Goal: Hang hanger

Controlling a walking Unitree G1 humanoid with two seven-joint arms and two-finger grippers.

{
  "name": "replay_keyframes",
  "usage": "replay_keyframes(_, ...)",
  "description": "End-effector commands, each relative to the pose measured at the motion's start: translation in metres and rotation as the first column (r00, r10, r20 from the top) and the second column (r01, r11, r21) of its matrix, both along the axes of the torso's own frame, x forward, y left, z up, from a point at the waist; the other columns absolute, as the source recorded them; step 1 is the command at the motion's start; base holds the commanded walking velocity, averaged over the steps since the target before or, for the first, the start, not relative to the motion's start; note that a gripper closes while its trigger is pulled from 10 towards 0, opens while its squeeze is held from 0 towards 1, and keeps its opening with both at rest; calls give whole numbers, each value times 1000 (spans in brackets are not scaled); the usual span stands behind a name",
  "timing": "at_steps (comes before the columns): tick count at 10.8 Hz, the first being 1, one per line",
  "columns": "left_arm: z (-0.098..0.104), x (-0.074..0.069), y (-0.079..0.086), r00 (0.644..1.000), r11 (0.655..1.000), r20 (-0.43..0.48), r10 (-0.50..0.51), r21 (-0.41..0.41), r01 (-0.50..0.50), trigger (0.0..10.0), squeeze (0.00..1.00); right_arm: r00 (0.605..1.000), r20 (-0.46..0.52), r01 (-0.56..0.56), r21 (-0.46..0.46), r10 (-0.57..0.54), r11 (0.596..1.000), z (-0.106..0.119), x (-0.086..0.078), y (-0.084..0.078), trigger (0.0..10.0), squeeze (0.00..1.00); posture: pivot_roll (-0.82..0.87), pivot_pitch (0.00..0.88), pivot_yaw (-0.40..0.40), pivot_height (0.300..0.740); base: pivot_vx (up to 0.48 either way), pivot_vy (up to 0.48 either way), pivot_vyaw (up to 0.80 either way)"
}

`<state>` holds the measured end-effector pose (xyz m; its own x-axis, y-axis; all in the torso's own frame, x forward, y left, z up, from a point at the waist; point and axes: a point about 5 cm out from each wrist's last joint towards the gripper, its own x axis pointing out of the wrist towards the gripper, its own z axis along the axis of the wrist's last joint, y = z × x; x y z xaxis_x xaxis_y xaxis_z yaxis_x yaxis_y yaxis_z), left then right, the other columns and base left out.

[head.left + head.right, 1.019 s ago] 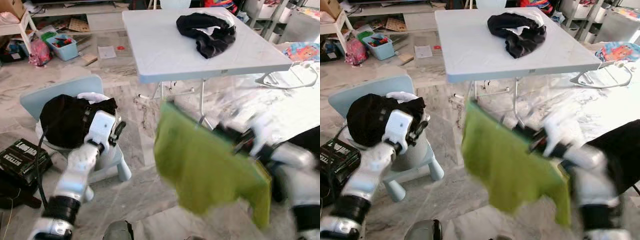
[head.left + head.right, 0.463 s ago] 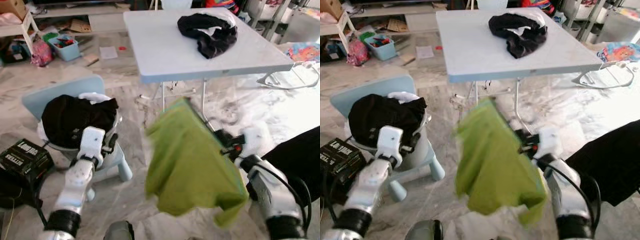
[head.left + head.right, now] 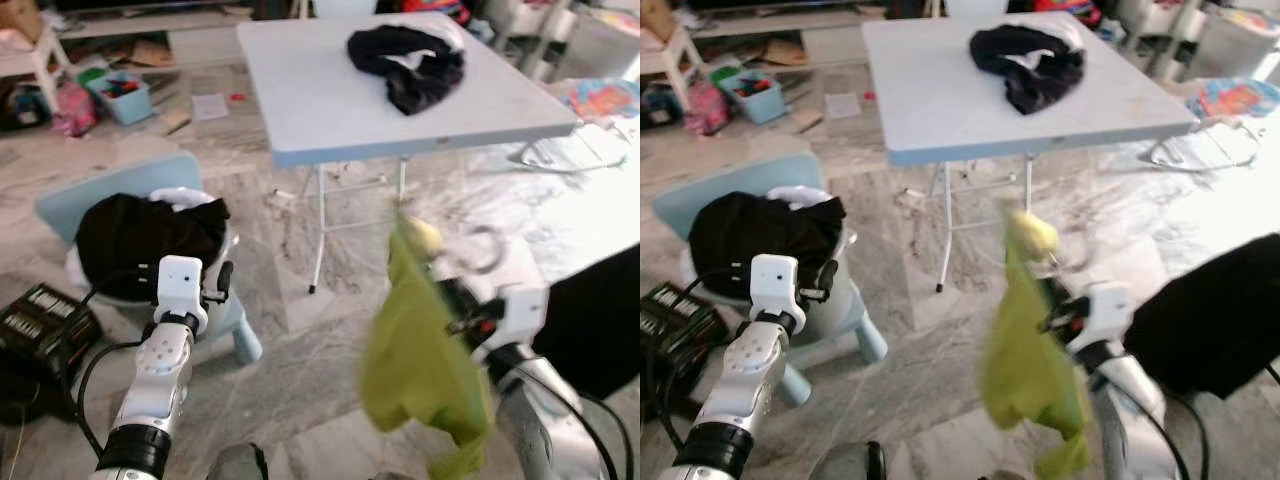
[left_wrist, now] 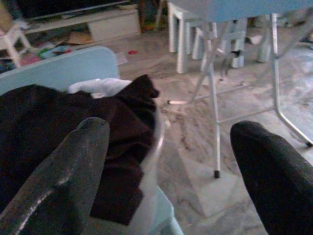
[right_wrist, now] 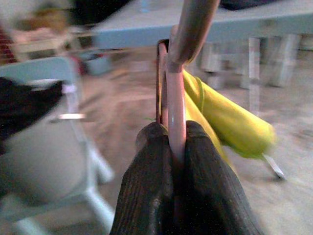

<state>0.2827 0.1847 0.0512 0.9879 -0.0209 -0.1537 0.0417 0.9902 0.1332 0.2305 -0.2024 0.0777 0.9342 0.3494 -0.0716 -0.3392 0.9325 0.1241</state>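
The right gripper, clamped on the hanger, has swung the green shirt edge-on (left gripper spread, lowered).

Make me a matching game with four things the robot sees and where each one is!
Things:
1. green shirt
2. black clothes with a white bit
3. black heap of clothes
4. black box

Places:
A. on the small blue chair
B. on the floor, beside the chair
C. hanging on the hanger held by the right pincer
D. on top of the folding table

Pairs: 1-C, 2-D, 3-A, 4-B
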Motion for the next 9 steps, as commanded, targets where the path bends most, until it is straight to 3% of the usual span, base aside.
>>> replay_keyframes(1, -4, -3, 3, 1000, 1000, -18, -11, 12, 11, 10000, 0, 993, 83, -79, -8, 79, 997, 23, 1, 3, 0, 0, -120, 0, 6, 740, 0, 0, 0)
replay_keyframes(3, -10, -4, 4, 996, 997, -54, -69, -30, 67, 10000, 0, 963, 72, -261, -9, 261, 965, 44, -19, -2, 0, 0, -145, 0, 12, 740, 0, 0, 0)
replay_keyframes(6, -4, 1, -11, 955, 952, -52, -292, -108, 285, 10000, 0, 904, -1, -428, -1, 428, 904, 61, -34, -16, 0, 0, -168, 0, 17, 740, 0, 0, 0)
replay_keyframes(7, -1, -3, -23, 891, 886, -47, -452, -144, 441, 10000, 0, 873, -38, -486, 18, 487, 874, 64, -40, -17, 0, 0, -169, 0, 16, 740, 0, 0, 0)
replay_keyframes(8, 1, -5, -25, 871, 864, -42, -489, -163, 477, 10000, 0, 869, -41, -492, 20, 492, 870, 64, -40, -17, 0, 0, -169, 0, 16, 740, 0, 0, 0)
replay_keyframes(9, 4, -7, -29, 816, 807, -48, -575, -194, 558, 10000, 0, 855, -49, -515, 35, 516, 857, 65, -40, -16, 0, 0, -167, 0, 15, 740, 0, 0, 0)
